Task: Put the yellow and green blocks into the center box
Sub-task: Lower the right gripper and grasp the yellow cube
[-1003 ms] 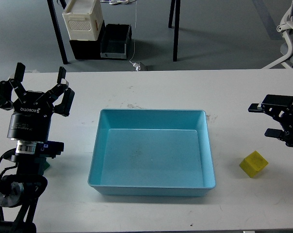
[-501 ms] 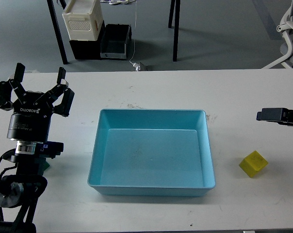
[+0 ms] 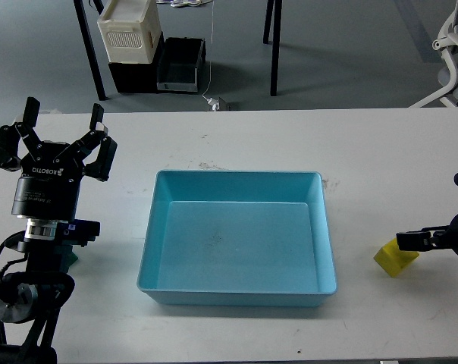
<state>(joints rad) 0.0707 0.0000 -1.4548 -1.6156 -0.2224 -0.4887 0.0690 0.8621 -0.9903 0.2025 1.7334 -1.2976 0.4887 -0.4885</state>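
My left gripper [image 3: 60,130] stands raised over the left side of the white worktop [image 3: 236,140], its black fingers [image 3: 97,120] spread wide apart with nothing between them. Under that arm, close to the worktop's left edge, a small sliver of green [image 3: 75,259] peeks out beside the arm's base; it is mostly hidden, so I cannot tell its shape.

The shallow light-blue plastic box [image 3: 237,236] sits in the middle of the worktop, rectangular and open-topped, with nothing lying inside it. Its near wall runs along towards the worktop's front edge and its far wall faces the back edge.

The small yellow cube-shaped block [image 3: 394,258] lies on the worktop to the right of the box, well apart from the box's right wall and near the right edge. It sits turned a little, one corner pointing toward the front edge.

My right gripper [image 3: 426,238] comes in from the right edge, low over the worktop. Only one thin black finger [image 3: 412,240] shows clearly, reaching leftward and lying across the upper part of the yellow block as seen from my head. A second dark part shows higher up at the very right edge. Most of the gripper is cut off by the edge of view, so I cannot tell whether it is spread or closed, nor whether the finger actually touches the block or only hangs just over it.
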